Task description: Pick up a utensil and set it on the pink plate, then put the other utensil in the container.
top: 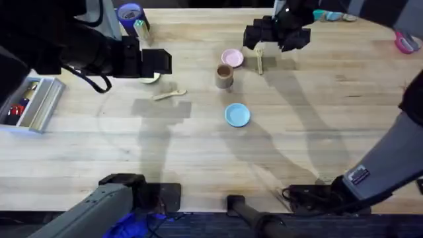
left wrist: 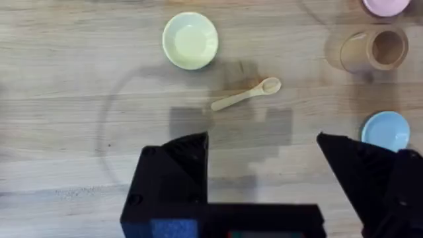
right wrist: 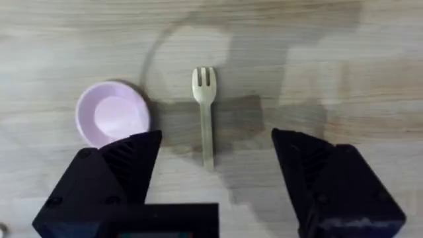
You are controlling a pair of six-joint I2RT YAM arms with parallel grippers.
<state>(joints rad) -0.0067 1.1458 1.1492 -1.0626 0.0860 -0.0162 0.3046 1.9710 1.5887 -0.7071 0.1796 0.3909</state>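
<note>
Both end effectors hang above the worktop (top: 198, 152), nothing gripped yet. My right end effector (right wrist: 217, 173) has its fingers spread wide, and the fork (right wrist: 205, 112) lies flat on the wood between and ahead of them, tines pointing away from the wrist, handle running back toward the gap. The pink plate (right wrist: 112, 120) sits just beside the fork, apart from it, partly tucked behind one finger. Main worry here: the fork is thin and flat against the wood, so the fingers could skate over it or pinch only an edge and flick it sideways; a finger coming down on the plate side could also clip the plate rim and shove it. Descent should stay centred on the handle. In the overhead view the container (top: 224, 76) stands close to the pink plate, so a careless carry could knock it. My left end effector (left wrist: 261, 172) is likewise wide open, hovering with the spoon (left wrist: 246, 94) lying flat well ahead of the fingers, bowl end toward the container. Same flat-utensil risk there, plus the container mouth is narrow, so a spoon held off-angle could catch the lip and tip it. The yellow-green plate (left wrist: 190, 40) and blue plate (left wrist: 386, 130) flank the spoon, both apart from it.
</note>
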